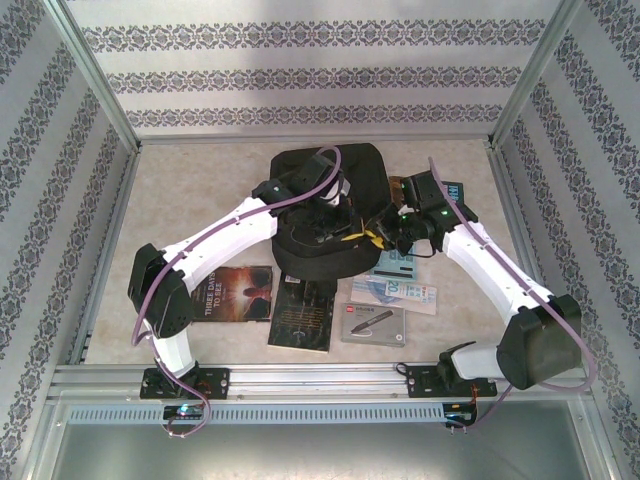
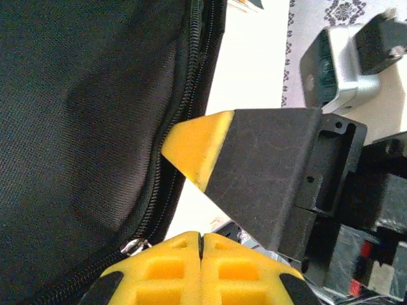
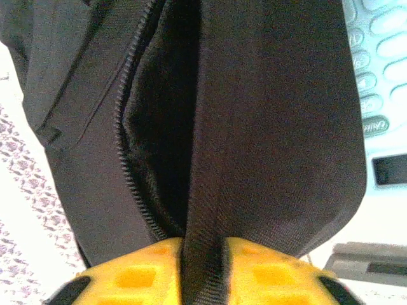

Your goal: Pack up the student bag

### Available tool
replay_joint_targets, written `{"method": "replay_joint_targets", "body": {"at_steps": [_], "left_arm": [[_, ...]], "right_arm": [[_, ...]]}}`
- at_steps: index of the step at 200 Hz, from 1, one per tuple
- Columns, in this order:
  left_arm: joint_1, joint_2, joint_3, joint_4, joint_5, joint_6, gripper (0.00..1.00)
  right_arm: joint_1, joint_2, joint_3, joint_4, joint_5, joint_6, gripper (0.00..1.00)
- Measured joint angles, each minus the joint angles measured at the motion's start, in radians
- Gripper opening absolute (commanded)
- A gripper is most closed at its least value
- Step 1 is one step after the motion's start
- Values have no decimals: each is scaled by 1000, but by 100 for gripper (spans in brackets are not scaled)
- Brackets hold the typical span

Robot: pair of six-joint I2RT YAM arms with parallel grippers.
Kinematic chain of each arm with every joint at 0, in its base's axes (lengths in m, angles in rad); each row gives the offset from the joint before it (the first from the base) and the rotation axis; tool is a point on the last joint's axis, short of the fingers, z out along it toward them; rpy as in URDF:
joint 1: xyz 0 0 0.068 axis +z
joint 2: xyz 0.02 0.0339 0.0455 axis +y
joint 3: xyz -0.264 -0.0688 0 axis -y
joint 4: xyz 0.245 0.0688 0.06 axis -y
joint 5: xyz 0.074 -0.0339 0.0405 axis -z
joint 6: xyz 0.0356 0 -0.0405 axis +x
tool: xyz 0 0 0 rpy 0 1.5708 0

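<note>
I am watching from above as the student bag, a large black fabric backpack, is lying on the far middle of the pale table. Both white arms are reaching in over it, the left from the near left and the right from the near right.

Through the left wrist camera, the left gripper is showing its yellow fingers pressed tightly together with nothing visible between them. It is hovering just beside the bag's zipper line, and a small silver zipper pull is sitting right next to its tips. One yellow fingertip of the right gripper is pointing at the same zipper seam from the right.

Through the right wrist camera, the right gripper is pinching a black strip of the bag's fabric between its yellow fingers. To the left of that strip, the zipper is gaping and showing a dark interior. A pale keypad is lying on the table beyond the bag's right edge.

On the near side of the bag, a reddish book, a dark book and a grey case are lying flat in a row.
</note>
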Motion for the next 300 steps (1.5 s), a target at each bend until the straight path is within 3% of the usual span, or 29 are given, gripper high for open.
{"method": "replay_joint_targets", "body": {"at_steps": [6, 151, 268, 300], "left_arm": [[0, 0, -8, 0, 0, 3, 0], [113, -281, -338, -4, -37, 48, 0], [203, -354, -401, 8, -26, 64, 0], [203, -332, -353, 14, -10, 69, 0]], "right_arm": [[0, 0, 0, -7, 5, -8, 0], [-39, 8, -4, -34, -1, -124, 0], [-88, 79, 80, -98, 1, -242, 0], [-88, 136, 163, -104, -23, -284, 8]]}}
